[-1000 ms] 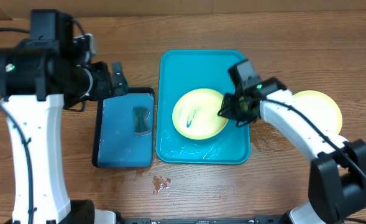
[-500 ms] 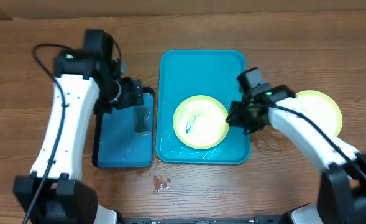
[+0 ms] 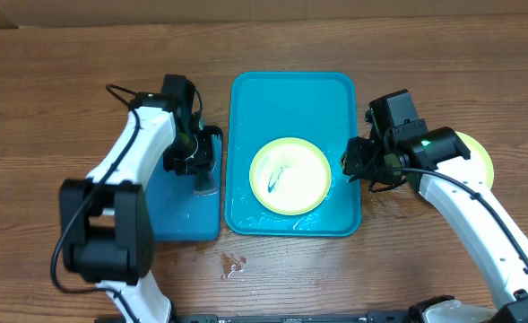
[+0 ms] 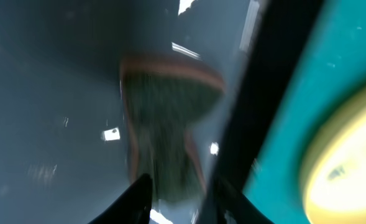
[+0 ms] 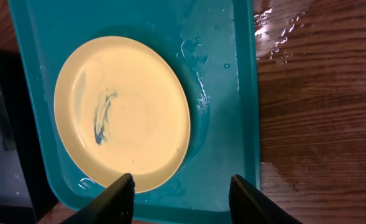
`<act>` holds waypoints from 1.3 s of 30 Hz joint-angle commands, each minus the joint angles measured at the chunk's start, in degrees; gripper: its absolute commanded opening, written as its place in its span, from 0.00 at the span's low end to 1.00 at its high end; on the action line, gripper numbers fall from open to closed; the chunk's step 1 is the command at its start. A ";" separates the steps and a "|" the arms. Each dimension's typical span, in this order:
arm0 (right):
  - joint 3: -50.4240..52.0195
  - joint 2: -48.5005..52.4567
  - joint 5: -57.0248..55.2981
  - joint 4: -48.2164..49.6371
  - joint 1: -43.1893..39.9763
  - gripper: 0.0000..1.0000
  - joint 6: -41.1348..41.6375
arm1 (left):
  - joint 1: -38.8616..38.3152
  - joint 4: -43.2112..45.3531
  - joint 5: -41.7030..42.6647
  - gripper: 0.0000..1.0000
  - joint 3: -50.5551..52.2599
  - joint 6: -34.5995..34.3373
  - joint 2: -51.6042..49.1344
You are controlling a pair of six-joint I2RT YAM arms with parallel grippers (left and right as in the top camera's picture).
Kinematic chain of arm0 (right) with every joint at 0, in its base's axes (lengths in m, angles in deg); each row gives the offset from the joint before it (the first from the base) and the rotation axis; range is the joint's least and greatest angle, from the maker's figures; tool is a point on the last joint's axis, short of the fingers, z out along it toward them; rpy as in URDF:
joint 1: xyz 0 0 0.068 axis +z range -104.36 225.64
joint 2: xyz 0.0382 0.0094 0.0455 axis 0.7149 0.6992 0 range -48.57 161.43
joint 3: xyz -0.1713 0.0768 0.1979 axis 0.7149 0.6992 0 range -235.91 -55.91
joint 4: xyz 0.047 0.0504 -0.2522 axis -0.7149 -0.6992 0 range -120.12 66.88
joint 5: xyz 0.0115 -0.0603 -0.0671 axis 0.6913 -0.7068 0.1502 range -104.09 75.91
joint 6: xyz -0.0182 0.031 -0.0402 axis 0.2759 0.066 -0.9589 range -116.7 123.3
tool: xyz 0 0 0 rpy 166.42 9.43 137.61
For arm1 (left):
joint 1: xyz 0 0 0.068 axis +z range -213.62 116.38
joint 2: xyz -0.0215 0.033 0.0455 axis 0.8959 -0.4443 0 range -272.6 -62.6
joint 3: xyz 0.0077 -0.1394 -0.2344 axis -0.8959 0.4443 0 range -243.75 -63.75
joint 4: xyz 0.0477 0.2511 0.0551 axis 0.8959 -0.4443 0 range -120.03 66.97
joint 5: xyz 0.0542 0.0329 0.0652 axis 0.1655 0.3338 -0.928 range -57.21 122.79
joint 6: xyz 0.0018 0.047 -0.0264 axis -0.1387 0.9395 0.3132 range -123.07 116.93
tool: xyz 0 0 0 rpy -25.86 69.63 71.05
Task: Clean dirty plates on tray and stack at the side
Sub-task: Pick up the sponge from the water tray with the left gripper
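One plate with a yellow-green rim and a blue smear lies in the teal tray, towards its front. The right wrist view has the same plate on the wet tray. My right gripper hangs open over the tray's right edge, its left finger just past the plate's rim, nothing between the fingers. A second plate rests on the table at the far right, partly under my right arm. My left gripper is down on a dark sponge, fingers still closing in on it.
The sponge lies in a smaller black-rimmed blue tray left of the teal one. Water is spilled on the wood in front and to the right of the tray. The left wrist view is blurred.
My left arm swung right and down onto the sponge, and its jaws closed in. My right gripper let go of the plate, opened and drew back to the right.
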State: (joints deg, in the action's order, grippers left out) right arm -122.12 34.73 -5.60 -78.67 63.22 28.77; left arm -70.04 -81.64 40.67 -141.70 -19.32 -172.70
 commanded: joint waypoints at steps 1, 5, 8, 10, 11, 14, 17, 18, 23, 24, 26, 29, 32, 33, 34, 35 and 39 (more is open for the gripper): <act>-0.90 -0.11 -0.92 0.07 -0.46 0.51 -0.24 | -0.72 1.46 -1.90 0.21 0.63 0.35 -4.61; -0.90 -0.11 -3.08 -0.39 -0.48 0.53 -0.20 | -0.96 1.57 -1.90 0.07 0.63 0.37 -7.89; -0.90 -0.11 -5.03 -0.26 -1.05 0.57 0.24 | -0.61 -0.15 -2.91 0.04 -0.28 1.05 -7.96; -0.90 -0.11 -4.98 -0.15 -2.01 0.57 0.68 | 0.42 -4.20 -2.97 0.04 -3.26 1.01 -7.80; -0.90 -0.11 -4.98 -0.20 -2.62 0.57 1.38 | 0.83 -6.36 -2.95 0.04 -5.03 1.01 -7.61; -0.90 -0.09 -4.76 -0.37 -4.50 0.57 2.62 | 1.55 -12.11 -2.95 0.04 -10.29 0.83 -7.06; -0.87 -0.09 -4.55 -0.44 -5.49 0.57 2.60 | 1.42 -14.27 -3.02 0.07 -12.74 1.99 -6.99; -0.87 -0.09 -4.55 -0.46 -5.64 0.57 2.58 | 1.27 -14.25 -3.30 0.04 -12.66 2.40 -6.99; -0.87 -0.04 -4.44 -0.74 -5.66 0.57 2.60 | 0.33 -10.64 -7.41 0.04 -8.41 0.44 -7.02; -0.81 -0.04 -4.07 -0.79 -5.66 0.57 2.58 | -0.02 -8.83 -8.87 0.04 -6.69 -0.48 -7.02; -0.37 -0.04 -3.02 -0.74 -5.66 0.56 2.56 | -0.61 -5.49 -10.01 0.04 -3.39 -0.98 -7.02; 1.03 0.15 -1.25 -0.22 -5.66 0.56 1.33 | -1.14 -0.52 -10.54 0.04 1.42 -1.18 -7.02; 3.23 1.07 3.61 1.77 -5.64 0.56 -2.45 | -1.16 0.50 -10.58 0.04 2.89 -1.11 -7.02; 3.78 1.49 5.68 2.64 -5.64 0.56 -4.35 | -1.14 -0.50 -10.45 0.04 2.29 -1.11 -6.99; 4.44 1.95 8.28 3.65 -5.66 0.57 -6.84 | -1.11 -1.97 -10.40 0.04 1.22 -1.11 -6.97; 5.09 2.58 9.92 4.61 -5.64 0.57 -8.39 | -1.09 -3.74 -10.40 0.04 -0.28 -1.11 -6.97; 6.99 5.40 10.71 8.46 -5.42 0.57 -4.70 | -1.11 -12.15 -8.98 0.04 -10.08 -1.11 -6.88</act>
State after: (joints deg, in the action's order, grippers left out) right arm -116.46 38.38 1.55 -71.48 57.73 24.07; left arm -71.04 -91.23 31.21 -145.20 -19.60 -178.98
